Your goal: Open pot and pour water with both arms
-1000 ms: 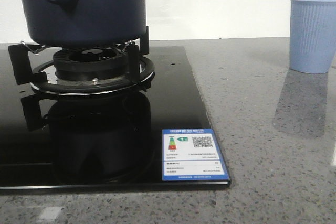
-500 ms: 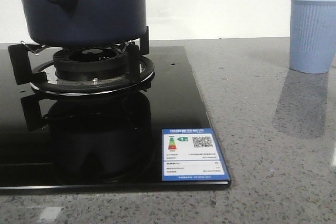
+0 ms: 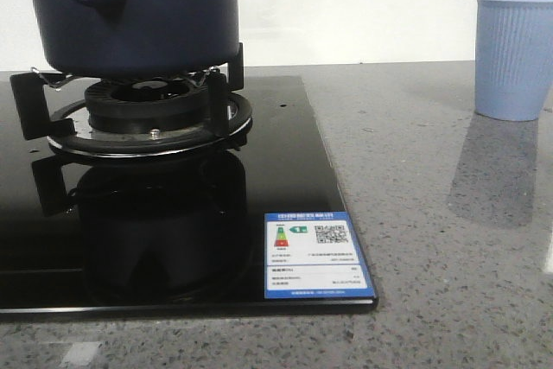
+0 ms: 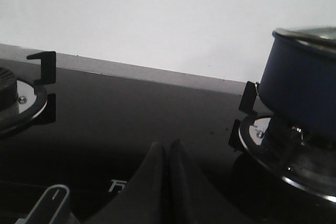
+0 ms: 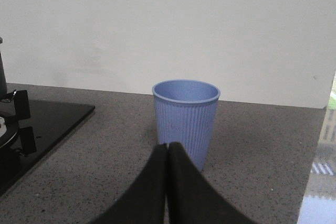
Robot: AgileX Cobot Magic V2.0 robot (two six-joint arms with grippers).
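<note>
The pot (image 3: pixel 130 10) sits on the burner (image 3: pixel 151 114) near my desk's (image 3: pixel 432 239) left edge. My left pincer (image 4: pixel 168 153) and right pincer (image 5: pixel 168 153) are both closed, empty.

one pot (image 3: pixel 138 15), one cup (image 3: pixel 513 56), one black glass stove (image 3: pixel 285 170) with two burners (image 3: pixel 151 114) (image 4: pixel 16 100), one sticker (image 3: pixel 317 255), two grippers (image 4: pixel 167 153) (image 5: pixel 168 153).

Front view low, close to pot (image 3: pixel 130 15); left wrist shares it; right wrist faces cup (image 5: pixel 186 121).
</note>
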